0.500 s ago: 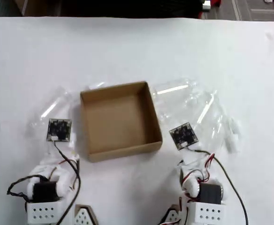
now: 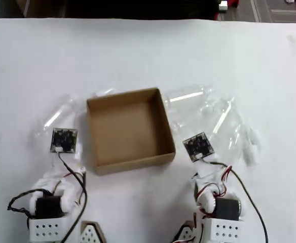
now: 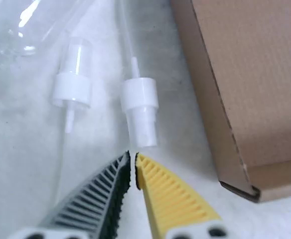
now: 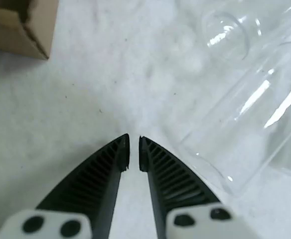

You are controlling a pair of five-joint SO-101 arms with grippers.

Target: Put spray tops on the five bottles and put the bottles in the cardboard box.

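My left gripper (image 3: pixel 133 160) is shut with nothing in it, its black and yellow fingers meeting just short of a white spray top (image 3: pixel 139 107) lying on the table. A second spray top (image 3: pixel 72 89) lies beside it, near a clear bottle (image 3: pixel 31 25). The open cardboard box (image 2: pixel 130 129) stands mid-table between the arms, with nothing inside. My right gripper (image 4: pixel 134 149) is shut and empty over bare table, close to clear bottles (image 4: pixel 255 114) lying on their sides. From above, bottles lie left (image 2: pixel 57 114) and right (image 2: pixel 209 109) of the box.
More white spray tops (image 2: pixel 250 147) lie at the right end of the bottle cluster. The box wall (image 3: pixel 225 129) runs close along the left gripper, and a box corner (image 4: pixel 16 25) sits off to one side of the right gripper. The white table (image 2: pixel 148 50) stretches far behind the box.
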